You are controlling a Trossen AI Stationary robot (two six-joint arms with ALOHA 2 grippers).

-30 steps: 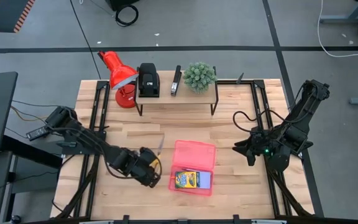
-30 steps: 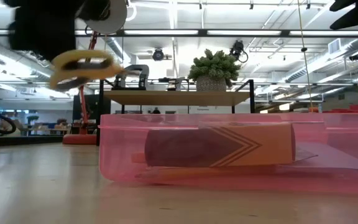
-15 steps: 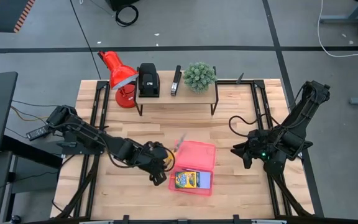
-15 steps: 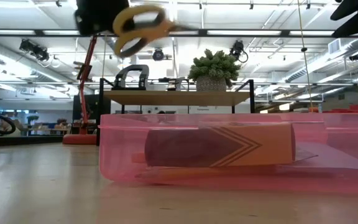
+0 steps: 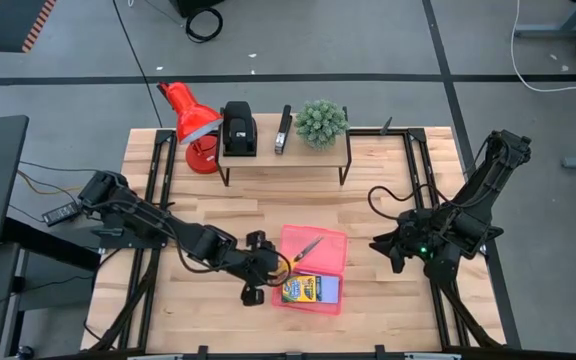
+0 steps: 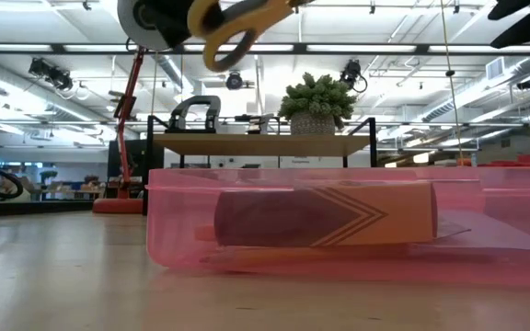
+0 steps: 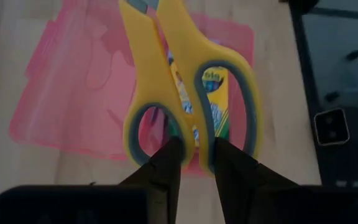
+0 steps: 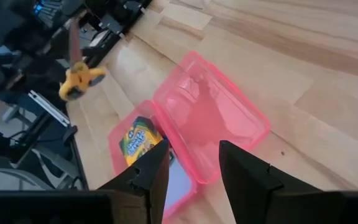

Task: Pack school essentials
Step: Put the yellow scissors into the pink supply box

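Note:
The yellow-handled scissors (image 7: 185, 93) hang in the air over the open pink plastic case (image 5: 330, 250), with my left gripper (image 7: 196, 152) shut on their handle end. In the high view the scissors (image 5: 306, 249) lie slanted above the case's far half, blades toward the far right. The yellow-green crayon box (image 5: 304, 289) lies flat in the case's near half, next to a pale notepad (image 5: 332, 289). My right gripper (image 8: 191, 165) stands open to the right of the case, above the table, with nothing between its fingers. My left gripper pinches the scissors' handle end between its two fingers, which press on the inner bars (image 7: 197, 134) where the two loops meet. One fingertip (image 7: 171, 149) lies over each loop's hole. The fingers slant downward and lie along the scissors. The scissors are lifted clear above the case.
At the table's far edge stands a low shelf (image 5: 283, 158) with black desk devices (image 5: 238, 128) and a potted plant (image 5: 321, 122). A red lamp (image 5: 190, 118) stands to its left. Bare wood lies left of the case and between case and shelf.
My left gripper has carried the scissors toward the table's right edge and upward, rolling its wrist on the way. The scissors have turned from pointing at the far edge beside the case to lying slanted over the case, still clear of it.

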